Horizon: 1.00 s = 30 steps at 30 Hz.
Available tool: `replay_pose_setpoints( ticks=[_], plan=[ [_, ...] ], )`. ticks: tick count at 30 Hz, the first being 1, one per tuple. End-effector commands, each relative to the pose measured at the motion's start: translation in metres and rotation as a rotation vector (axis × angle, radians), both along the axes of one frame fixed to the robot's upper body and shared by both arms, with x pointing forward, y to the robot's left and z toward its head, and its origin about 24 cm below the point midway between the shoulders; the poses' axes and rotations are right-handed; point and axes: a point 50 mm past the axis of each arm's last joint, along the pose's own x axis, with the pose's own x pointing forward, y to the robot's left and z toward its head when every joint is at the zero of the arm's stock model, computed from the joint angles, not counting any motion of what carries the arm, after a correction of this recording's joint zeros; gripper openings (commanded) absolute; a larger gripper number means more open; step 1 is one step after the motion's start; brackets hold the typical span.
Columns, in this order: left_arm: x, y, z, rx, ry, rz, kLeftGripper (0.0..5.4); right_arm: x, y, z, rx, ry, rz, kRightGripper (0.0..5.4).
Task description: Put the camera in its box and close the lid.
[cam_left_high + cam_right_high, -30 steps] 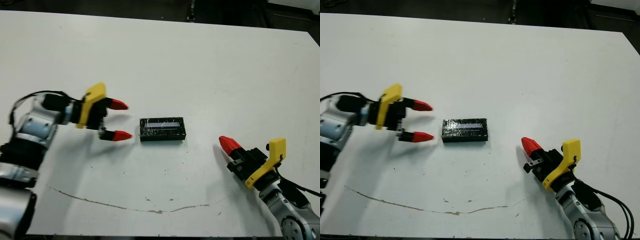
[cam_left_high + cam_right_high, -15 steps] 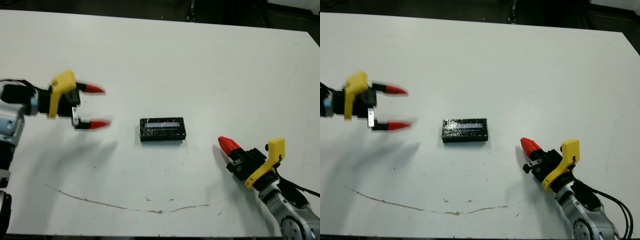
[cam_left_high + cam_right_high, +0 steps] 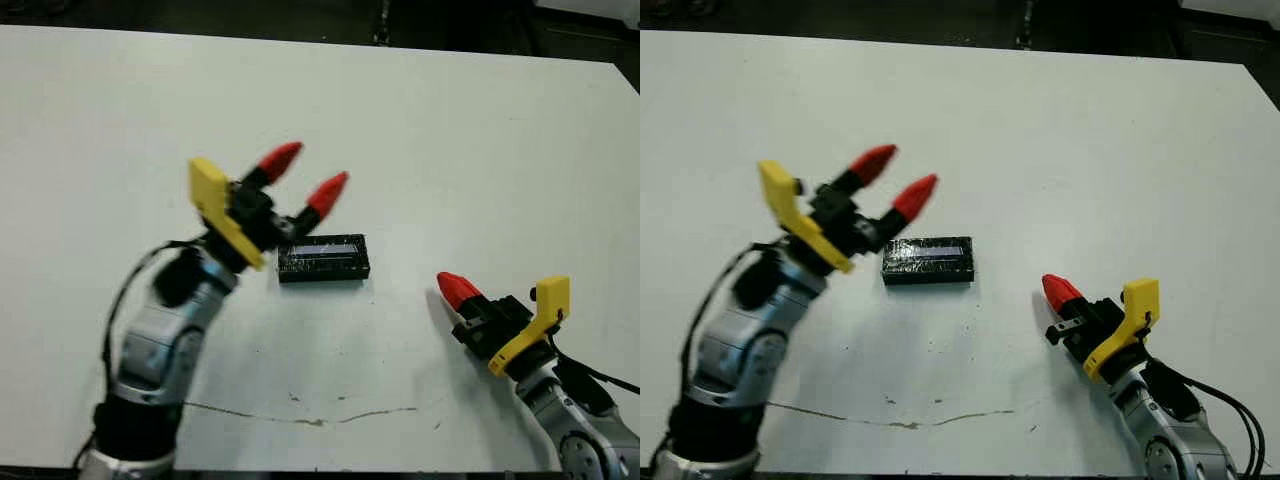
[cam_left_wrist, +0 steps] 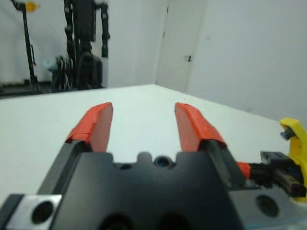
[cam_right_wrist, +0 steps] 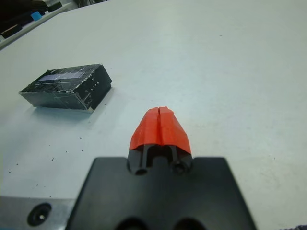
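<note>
The box (image 3: 323, 258) sits in the middle of the white table with the lid (image 3: 322, 247) lying flat on top of it, pale stripe up; it also shows in the right wrist view as a closed box (image 5: 67, 87). The camera is hidden. My left gripper (image 3: 308, 172) is open and holds nothing; it is raised just left of the box, with its fingers (image 4: 98, 122) pointing up and away. My right gripper (image 3: 452, 288) is shut and holds nothing. It rests low at the front right, a hand's width from the box, and its fingertips (image 5: 159, 117) are pressed together.
A thin dark scratch (image 3: 300, 415) runs along the table near its front edge. The table's far edge (image 3: 320, 40) meets a dark floor. Dark equipment stands (image 4: 81, 43) and a door (image 4: 180, 43) show beyond the table in the left wrist view.
The left arm rose and moved a little to the right. It is now raised beside the box with its fingers tilted upward. The box and the right arm have stayed put.
</note>
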Motion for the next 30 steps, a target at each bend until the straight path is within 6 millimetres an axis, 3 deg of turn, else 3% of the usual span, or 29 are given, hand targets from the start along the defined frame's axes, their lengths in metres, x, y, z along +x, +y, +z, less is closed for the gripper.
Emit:
replay_pose_setpoints(
  ticks=[1, 19, 30],
  plan=[
    [-0.002, -0.006, -0.010, 0.085, 0.067, -0.006, 2.77, -0.002, -0.002, -0.002, -0.013, 0.014, -0.011, 0.00],
    [0.000, -0.024, -0.035, 0.260, 0.433, 0.022, 0.03, -0.003, -0.001, 0.000, -0.037, -0.001, -0.009, 0.00],
    [-0.002, -0.021, -0.062, 0.340, 0.596, 0.032, 0.01, -0.003, 0.000, 0.001, -0.034, 0.000, 0.000, 0.00]
  ],
)
